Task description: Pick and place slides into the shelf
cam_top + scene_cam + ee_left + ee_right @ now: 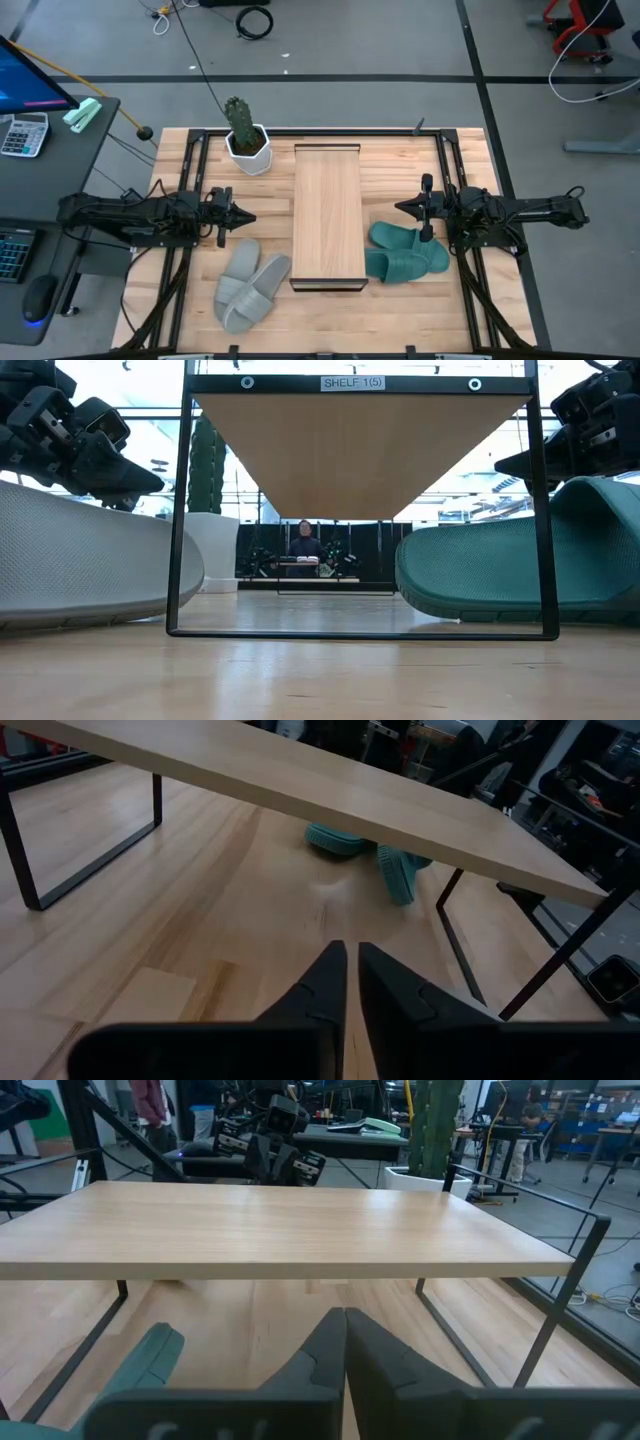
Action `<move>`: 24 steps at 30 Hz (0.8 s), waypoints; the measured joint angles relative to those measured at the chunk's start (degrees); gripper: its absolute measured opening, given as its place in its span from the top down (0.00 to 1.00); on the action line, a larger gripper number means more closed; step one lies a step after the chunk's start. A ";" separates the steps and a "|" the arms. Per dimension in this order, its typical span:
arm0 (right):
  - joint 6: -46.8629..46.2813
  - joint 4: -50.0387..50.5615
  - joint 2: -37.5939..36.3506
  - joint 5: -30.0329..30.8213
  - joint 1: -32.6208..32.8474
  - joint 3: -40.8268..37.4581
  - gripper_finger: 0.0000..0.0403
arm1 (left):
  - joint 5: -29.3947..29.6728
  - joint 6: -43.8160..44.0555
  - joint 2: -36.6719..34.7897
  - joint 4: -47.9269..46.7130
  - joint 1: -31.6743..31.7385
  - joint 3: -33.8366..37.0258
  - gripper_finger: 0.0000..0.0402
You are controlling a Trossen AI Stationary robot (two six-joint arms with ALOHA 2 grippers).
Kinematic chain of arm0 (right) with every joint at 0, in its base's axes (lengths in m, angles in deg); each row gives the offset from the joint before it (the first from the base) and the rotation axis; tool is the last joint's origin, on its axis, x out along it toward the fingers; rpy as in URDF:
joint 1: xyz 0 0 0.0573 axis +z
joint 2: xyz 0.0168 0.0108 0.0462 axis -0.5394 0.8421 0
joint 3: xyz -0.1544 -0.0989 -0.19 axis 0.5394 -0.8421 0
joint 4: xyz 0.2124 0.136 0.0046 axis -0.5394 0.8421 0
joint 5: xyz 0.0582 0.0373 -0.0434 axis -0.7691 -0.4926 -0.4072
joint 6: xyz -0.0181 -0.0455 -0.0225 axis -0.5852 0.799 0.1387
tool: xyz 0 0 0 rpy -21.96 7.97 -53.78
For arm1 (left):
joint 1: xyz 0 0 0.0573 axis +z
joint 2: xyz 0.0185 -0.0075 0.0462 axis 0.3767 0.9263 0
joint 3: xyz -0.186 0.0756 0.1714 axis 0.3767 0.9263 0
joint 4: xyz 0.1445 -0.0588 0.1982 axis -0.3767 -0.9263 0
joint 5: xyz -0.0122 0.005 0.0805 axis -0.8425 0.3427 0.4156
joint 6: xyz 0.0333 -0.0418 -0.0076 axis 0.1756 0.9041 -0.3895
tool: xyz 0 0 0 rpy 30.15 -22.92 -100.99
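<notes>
The left hand [243, 217] hovers pressed together above the grey slides [250, 288] on the tabletop [180, 160]; the empty shelf [327, 215] stands centre; teal slides [405, 252] lie beneath the closed, empty right hand [402, 208]. Spread wide, descend on one strap, pinch firmly

Even overhead lighting is seen throughout, with shadows kept soft. In the low view, bright backlight is admitted behind the shelf [362, 445], whose underside is shaded.
</notes>
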 joint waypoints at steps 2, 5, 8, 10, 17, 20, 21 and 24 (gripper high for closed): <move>0.00 -0.01 -0.01 0.01 0.00 0.00 0.96 | 0.00 0.01 -0.01 0.02 0.00 0.01 0.92; 0.00 0.00 -0.01 0.01 0.00 0.00 0.96 | 0.00 -0.01 0.01 0.10 0.01 0.02 0.93; 0.00 0.00 0.01 -0.01 -0.01 0.00 0.96 | 0.00 0.01 0.01 0.40 0.01 0.02 0.92; 0.00 -0.01 0.01 0.01 -0.01 0.00 0.96 | 0.00 0.01 0.00 0.37 0.01 0.01 0.92; 0.00 0.01 -0.01 -0.01 -0.01 0.00 0.96 | 0.00 -0.03 0.01 0.37 0.01 0.00 0.92; 0.00 -0.01 0.00 -0.01 -0.01 0.00 0.96 | 0.00 -0.15 0.01 0.38 0.00 0.00 0.94; 0.00 0.01 -0.01 0.01 -0.01 0.00 0.96 | 0.00 -0.17 -0.01 0.37 0.01 0.02 0.94; 0.00 0.01 0.01 -0.01 -0.01 0.00 0.96 | 0.00 -0.21 0.01 0.37 0.01 0.01 0.95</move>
